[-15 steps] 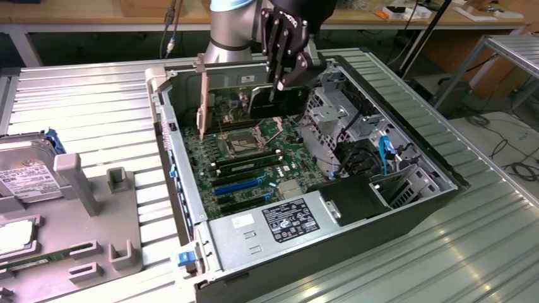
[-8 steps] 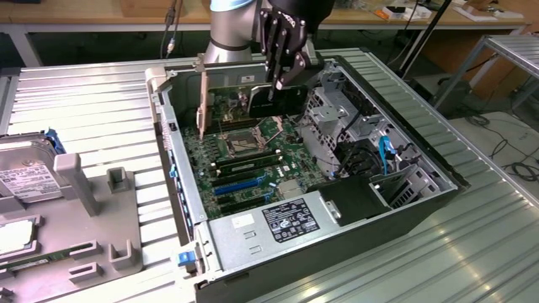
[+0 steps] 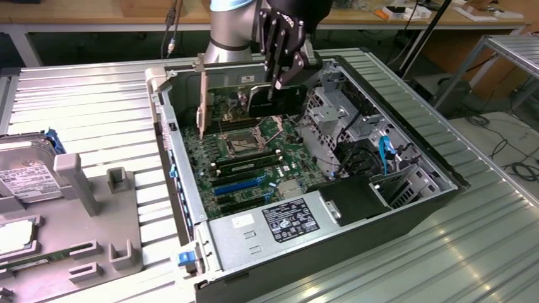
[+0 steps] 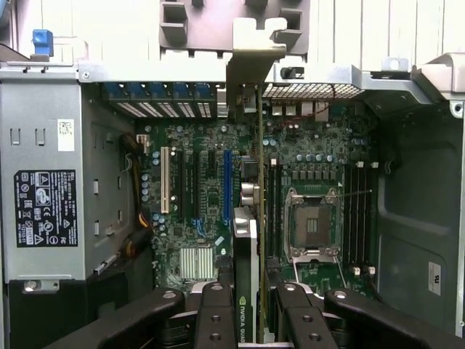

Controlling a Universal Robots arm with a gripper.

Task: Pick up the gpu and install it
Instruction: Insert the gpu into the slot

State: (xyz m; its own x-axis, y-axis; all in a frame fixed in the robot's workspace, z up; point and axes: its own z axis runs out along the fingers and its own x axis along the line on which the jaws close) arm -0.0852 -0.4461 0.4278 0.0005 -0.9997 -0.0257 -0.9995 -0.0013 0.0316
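As the gripper [image 3: 276, 85] clamps it, the thin gpu [image 3: 240, 76] hangs upright.

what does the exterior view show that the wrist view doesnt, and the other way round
Exterior view: the arm's grey column, the hard drive with its white label beside the grey tray at the exterior view's left, and a blue cable in the drive cage.
Wrist view: the white slot on the motherboard, and lettering along the gpu edge.
Both: the fingers closed on the gpu over the motherboard, the CPU socket and the power supply label.
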